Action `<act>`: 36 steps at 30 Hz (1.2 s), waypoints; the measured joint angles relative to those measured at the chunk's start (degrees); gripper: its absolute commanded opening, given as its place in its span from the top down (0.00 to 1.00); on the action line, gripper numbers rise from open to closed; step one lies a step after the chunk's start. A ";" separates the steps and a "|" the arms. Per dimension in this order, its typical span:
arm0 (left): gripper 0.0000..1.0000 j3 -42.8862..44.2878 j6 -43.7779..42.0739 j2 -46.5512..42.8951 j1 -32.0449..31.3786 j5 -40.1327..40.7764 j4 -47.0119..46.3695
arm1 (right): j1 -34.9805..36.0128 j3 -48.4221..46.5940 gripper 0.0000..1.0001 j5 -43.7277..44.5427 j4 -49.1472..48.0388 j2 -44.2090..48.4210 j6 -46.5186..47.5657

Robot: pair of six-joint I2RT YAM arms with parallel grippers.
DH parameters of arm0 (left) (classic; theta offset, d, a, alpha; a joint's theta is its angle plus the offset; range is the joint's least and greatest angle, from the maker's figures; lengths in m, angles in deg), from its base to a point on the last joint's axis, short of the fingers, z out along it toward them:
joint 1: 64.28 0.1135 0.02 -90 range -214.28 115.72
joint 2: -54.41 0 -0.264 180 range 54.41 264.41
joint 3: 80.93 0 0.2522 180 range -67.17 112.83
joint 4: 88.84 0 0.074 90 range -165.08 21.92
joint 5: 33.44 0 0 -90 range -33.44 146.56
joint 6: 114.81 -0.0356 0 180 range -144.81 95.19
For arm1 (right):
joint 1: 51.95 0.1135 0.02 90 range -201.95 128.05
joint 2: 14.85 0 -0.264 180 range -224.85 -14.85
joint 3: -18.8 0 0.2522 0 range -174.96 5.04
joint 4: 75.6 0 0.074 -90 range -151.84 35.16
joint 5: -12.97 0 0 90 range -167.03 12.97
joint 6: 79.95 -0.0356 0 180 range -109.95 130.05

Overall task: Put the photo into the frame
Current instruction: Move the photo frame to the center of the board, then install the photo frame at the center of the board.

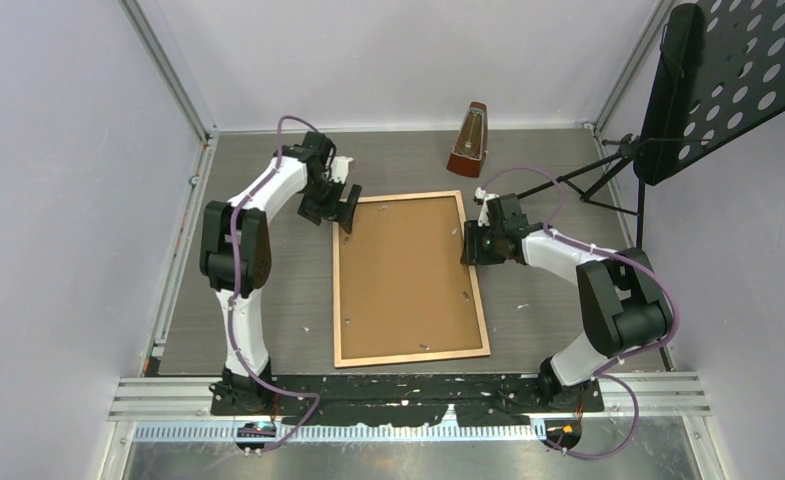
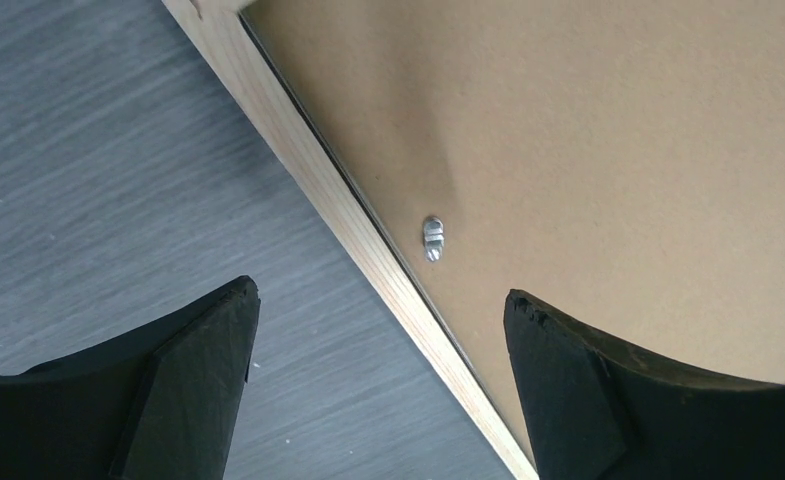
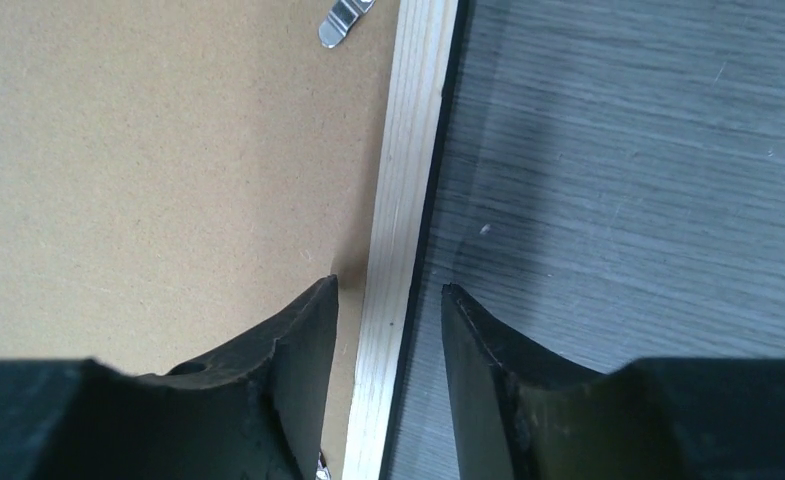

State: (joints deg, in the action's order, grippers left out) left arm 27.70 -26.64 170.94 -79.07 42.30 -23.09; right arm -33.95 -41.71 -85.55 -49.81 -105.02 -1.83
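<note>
The frame (image 1: 336, 300) lies face down in the middle of the table, its light wood rear border up. A brown hardboard backing sheet (image 1: 408, 275) fills it. The photo is hidden or out of view. My left gripper (image 1: 343, 212) is open at the frame's far left corner. In the left wrist view its fingers straddle the wood border (image 2: 308, 160) near a metal clip (image 2: 433, 238), one over the table, one over the backing (image 2: 618, 130). My right gripper (image 1: 471, 245) is open astride the right border (image 3: 413, 130), with small gaps on both sides. A clip (image 3: 346, 20) lies ahead.
A brown metronome (image 1: 469, 140) stands at the back past the frame. A black perforated music stand (image 1: 728, 80) rises at the right, its legs (image 1: 568, 185) reaching onto the table. Pale walls enclose the table on the left, back and right.
</note>
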 measured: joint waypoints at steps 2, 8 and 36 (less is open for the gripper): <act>0.13 2.08 0.20 1.81 -0.55 1.92 0.83 | -0.63 -0.02 0.49 -0.81 -0.50 -0.15 0.00; 0.16 3.93 0.33 3.78 -1.62 5.20 2.75 | -2.32 -0.22 0.48 -2.97 -1.31 -0.33 -0.02; 0.39 6.71 0.17 9.33 -6.29 12.26 5.27 | -5.66 -0.31 0.51 -9.70 -3.50 -0.35 -0.55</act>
State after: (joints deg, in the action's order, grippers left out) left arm 34.41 -26.46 180.27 -85.36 54.56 -17.83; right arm -39.61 -42.01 -95.25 -53.30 -105.37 -2.37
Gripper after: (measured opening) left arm 0.668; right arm 0.494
